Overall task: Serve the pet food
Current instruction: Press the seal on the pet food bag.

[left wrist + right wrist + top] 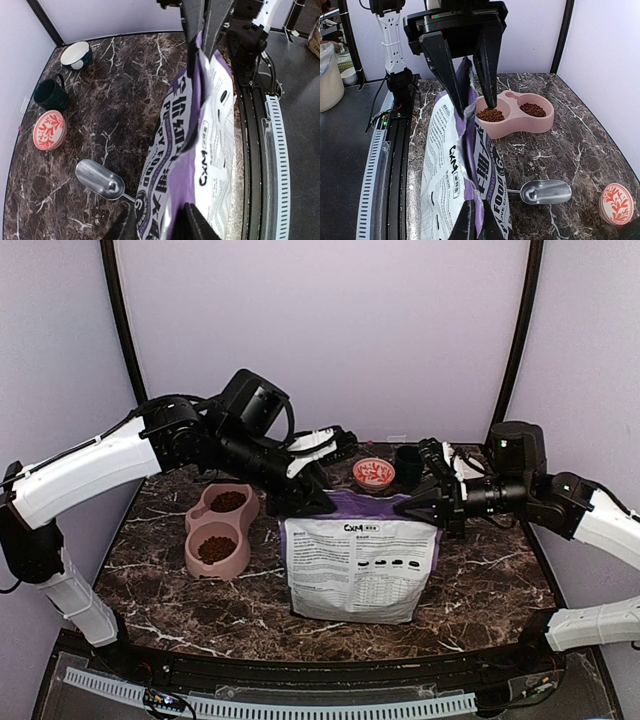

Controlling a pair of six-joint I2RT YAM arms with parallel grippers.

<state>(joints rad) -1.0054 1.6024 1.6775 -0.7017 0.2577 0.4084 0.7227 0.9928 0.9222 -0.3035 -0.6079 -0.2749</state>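
The pet food is reddish-brown kibble (216,549) lying in both wells of a pink double bowl (240,562) at the left, also seen in the right wrist view as kibble (491,115). A purple-and-white bag (360,565) stands mid-table. My right gripper (403,508) is shut on the bag's top edge at its right end, seen close up as the gripper (481,226). My left gripper (318,502) is open at the left end, its fingers (197,222) astride the bag's top (192,165) without clamping it.
A metal scoop (100,180) lies empty on the marble behind the bag. Further back stand a red-patterned dish (373,473), a dark green mug (408,462) and a white-lined bowl (76,54). The table's black rail runs along the near edge.
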